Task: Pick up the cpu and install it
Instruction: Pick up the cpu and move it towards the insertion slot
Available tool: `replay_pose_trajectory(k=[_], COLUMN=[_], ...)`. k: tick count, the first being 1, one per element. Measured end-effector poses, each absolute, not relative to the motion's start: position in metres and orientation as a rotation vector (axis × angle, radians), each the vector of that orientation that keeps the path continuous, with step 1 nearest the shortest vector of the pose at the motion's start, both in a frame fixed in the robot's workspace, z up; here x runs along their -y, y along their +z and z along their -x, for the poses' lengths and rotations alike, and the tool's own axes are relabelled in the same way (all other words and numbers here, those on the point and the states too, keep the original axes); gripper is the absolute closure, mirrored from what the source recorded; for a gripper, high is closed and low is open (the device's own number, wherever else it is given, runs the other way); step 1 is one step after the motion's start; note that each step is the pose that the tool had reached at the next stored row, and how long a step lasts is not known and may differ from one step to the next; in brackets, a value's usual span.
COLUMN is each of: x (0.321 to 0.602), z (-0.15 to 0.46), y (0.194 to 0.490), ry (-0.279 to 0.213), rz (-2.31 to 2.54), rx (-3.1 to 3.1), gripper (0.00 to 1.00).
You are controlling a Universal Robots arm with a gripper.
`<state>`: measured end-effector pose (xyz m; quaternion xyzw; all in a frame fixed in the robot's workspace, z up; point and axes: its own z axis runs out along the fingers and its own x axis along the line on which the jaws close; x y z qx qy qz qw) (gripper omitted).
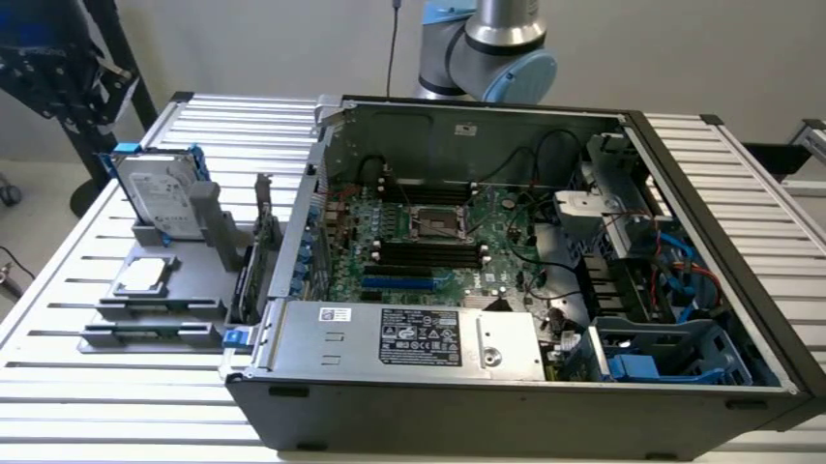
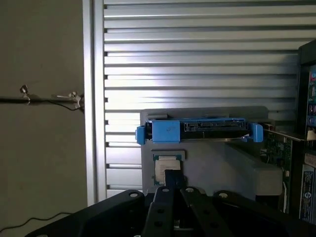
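While the silver-and-light-blue robot arm (image 1: pixel 497 43) shows its upper joints in the exterior view, it stands upright just behind the back wall of the open dark-grey computer case (image 1: pixel 516 416). Case lies on its side on a slatted aluminium table (image 1: pixel 246 116), green motherboard exposed, dark square metal-framed socket (image 1: pixel 436 224) near the board's middle. On the exterior view's left of the case, a grey plastic fixture (image 1: pixel 149 334) sits on the slats. It carries an upright silver rectangular hard drive with blue brackets (image 1: pixel 162 198). The cpu (image 1: pixel 142 275), a small flat square chip with a silvery-grey top, lies flat in a shallow recess of the fixture. It sits just in front of the drive, uncovered, well apart from the socket. Wrist view: the black gripper (image 2: pixel 172 178) points toward the fixture, its two linkage bars converging to a single dark tip. Fingertips are drawn together, no gap seen between them, nothing clamped. The tip overlaps one corner of the cpu (image 2: pixel 161 169) in the picture; contact cannot be told from this angle. The chip reads as a pale metal lid with a thin darker border, lying square in its recess. The drive is seen edge-on just beyond it, a blue bracket at each end, with bare table slats behind.
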<state>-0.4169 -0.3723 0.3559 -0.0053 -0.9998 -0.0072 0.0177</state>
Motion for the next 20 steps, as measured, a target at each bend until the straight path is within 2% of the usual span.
replay_pose_trajectory(k=[1, 4, 5, 7, 8, 11, 13, 14, 20], x=[0.372, 0.372, 0.372, 0.372, 0.372, 0.373, 0.374, 0.375, 0.383], z=[0.417, 0.417, 0.417, 0.417, 0.417, 0.418, 0.418, 0.418, 0.418], y=[0.356, 0.356, 0.356, 0.355, 0.355, 0.351, 0.348, 0.346, 0.335], ry=[-0.022, -0.022, -0.022, -0.022, -0.022, -0.022, -0.022, -0.022, -0.022], rz=[0.016, 0.016, 0.016, 0.017, 0.016, 0.016, 0.017, 0.017, 0.012], rx=[3.106, 3.106, 3.105, 3.105, 3.105, 3.105, 3.105, 3.105, 3.105], gripper=[0.83, 0.64, 0.64, 0.53, 0.53, 0.35, 0.35, 0.29, 0.29])
